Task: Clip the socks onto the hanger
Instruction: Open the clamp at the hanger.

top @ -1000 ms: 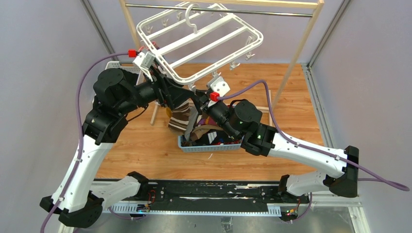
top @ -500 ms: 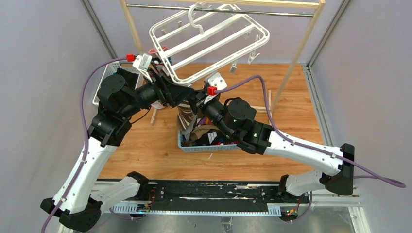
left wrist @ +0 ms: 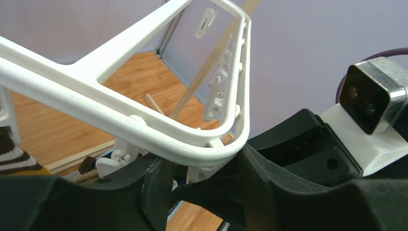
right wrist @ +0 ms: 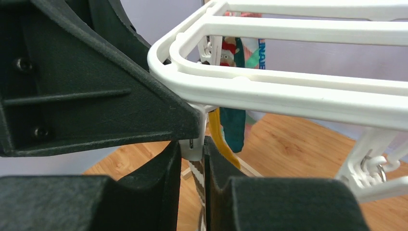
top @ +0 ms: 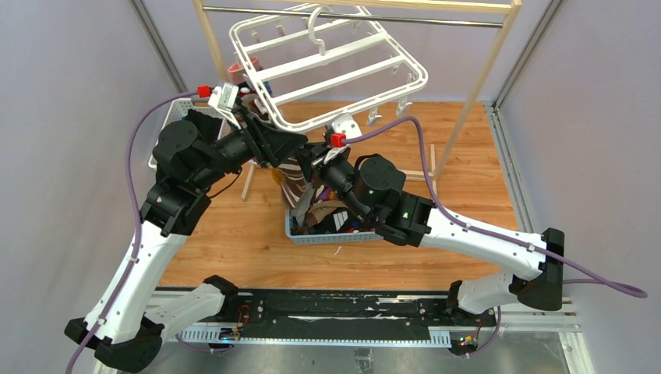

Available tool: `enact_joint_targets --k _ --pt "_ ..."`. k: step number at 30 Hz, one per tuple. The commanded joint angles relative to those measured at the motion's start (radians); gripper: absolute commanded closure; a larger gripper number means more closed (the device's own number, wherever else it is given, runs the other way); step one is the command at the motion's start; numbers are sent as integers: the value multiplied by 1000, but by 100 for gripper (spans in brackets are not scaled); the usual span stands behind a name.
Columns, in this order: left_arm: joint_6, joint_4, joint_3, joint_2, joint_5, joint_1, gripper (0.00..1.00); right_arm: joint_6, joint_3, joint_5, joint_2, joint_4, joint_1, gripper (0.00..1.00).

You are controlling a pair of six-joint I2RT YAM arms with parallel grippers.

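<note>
The white hanger (top: pixel 327 70) dangles tilted from the rail. Both grippers meet under its near corner (left wrist: pixel 231 144). My left gripper (left wrist: pixel 204 185) is open, its fingers (left wrist: pixel 156 192) straddling a white clip (left wrist: pixel 204 168) below that corner without touching it. My right gripper (right wrist: pixel 192 159) is shut on the lower end of the same clip (right wrist: pixel 192 147), with a brown-and-cream striped sock behind it. The sock (top: pixel 295 178) hangs down toward the basket. Teal and mustard socks (right wrist: pixel 235 127) hang from clips behind, and a red one (top: pixel 242 74) at the hanger's far left.
A blue-grey basket (top: pixel 312 234) of mixed socks sits below the grippers. A white basket (top: pixel 175 117) stands at the left wall. The wooden rack with its metal rail (top: pixel 351 15) carries the hanger, one post (top: pixel 468 101) slanting down at the right.
The hanger has swung and tilted leftward. Both grippers have stayed under its near corner. The left jaws have narrowed around the clip.
</note>
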Motion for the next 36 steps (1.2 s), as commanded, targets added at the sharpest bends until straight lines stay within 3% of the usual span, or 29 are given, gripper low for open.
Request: enact_joint_targets --k 1,9,17,21,25,30,36 --pt "-8 134 -7 -11 -12 -1 50 63 39 -22 48 -67 42 100" --pt "21 106 -16 -22 -22 -1 55 92 48 -26 66 -61 57 100" --pt "39 61 -18 -25 -58 -1 75 86 39 -28 50 -60 59 99" --pt "38 42 3 -23 -76 -1 92 83 7 -24 23 -36 60 75" --pt "16 17 22 -25 -81 -1 98 51 -85 8 -42 33 58 51" --pt "-34 -31 32 -21 -87 0 100 32 -211 62 -159 96 43 44" --pt "-67 -22 26 -32 -84 0 100 33 -315 -3 -239 232 -14 44"
